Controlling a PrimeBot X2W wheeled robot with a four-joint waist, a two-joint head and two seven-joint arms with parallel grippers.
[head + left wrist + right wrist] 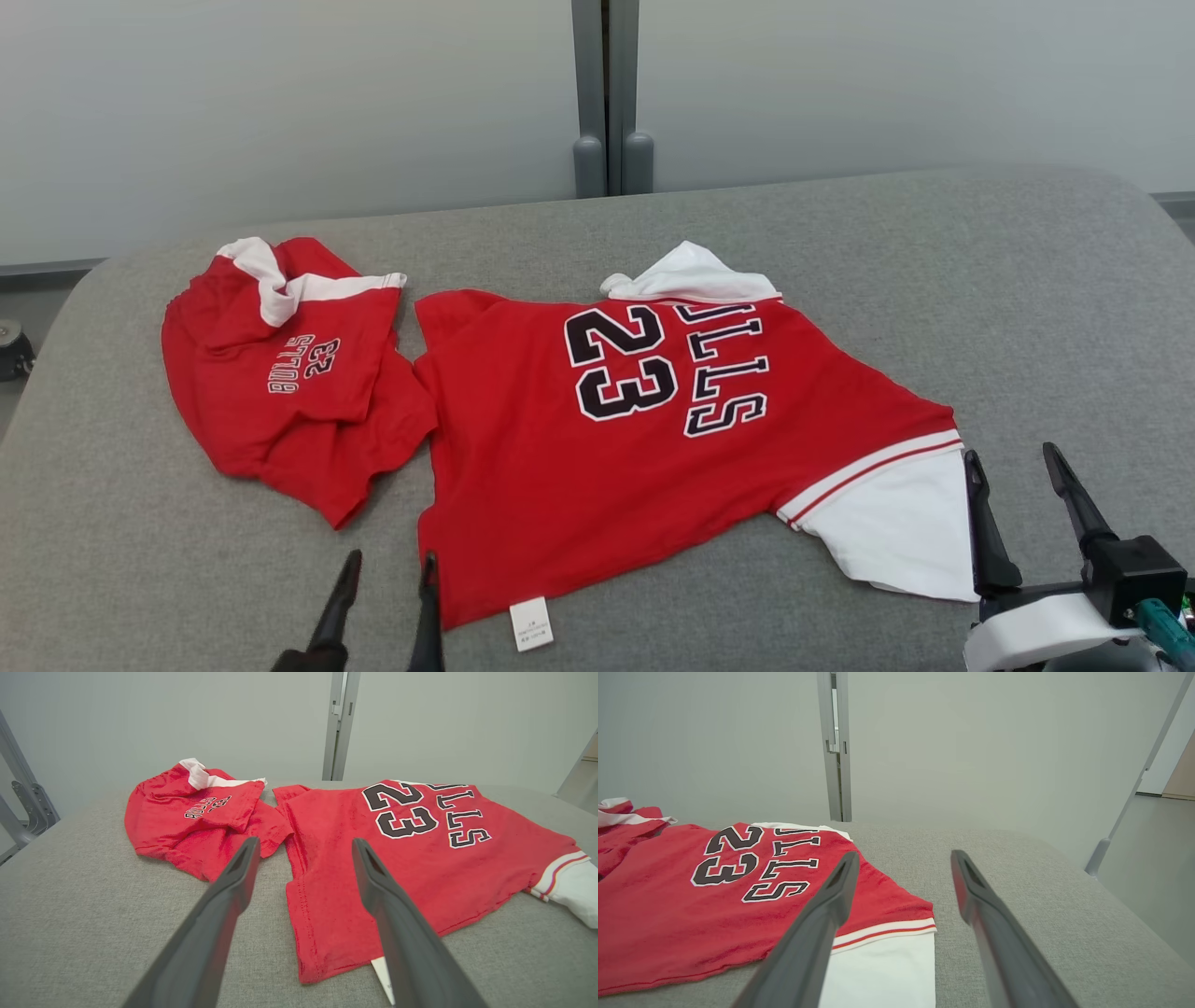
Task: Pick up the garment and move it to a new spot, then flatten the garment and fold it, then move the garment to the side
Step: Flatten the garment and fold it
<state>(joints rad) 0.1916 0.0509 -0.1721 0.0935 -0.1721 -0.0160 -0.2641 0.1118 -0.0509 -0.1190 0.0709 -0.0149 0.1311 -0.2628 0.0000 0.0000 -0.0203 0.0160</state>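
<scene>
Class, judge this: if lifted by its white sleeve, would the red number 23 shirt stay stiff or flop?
Probably flops: the shirt lies limp and wrinkled on the table. Likely light: the cloth looks thin. Pushed, it would probably bunch like the smaller red garment beside it.

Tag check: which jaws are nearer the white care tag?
Left. The left jaws are just left of the care tag; the right jaws far off, beside the white sleeve.
</scene>
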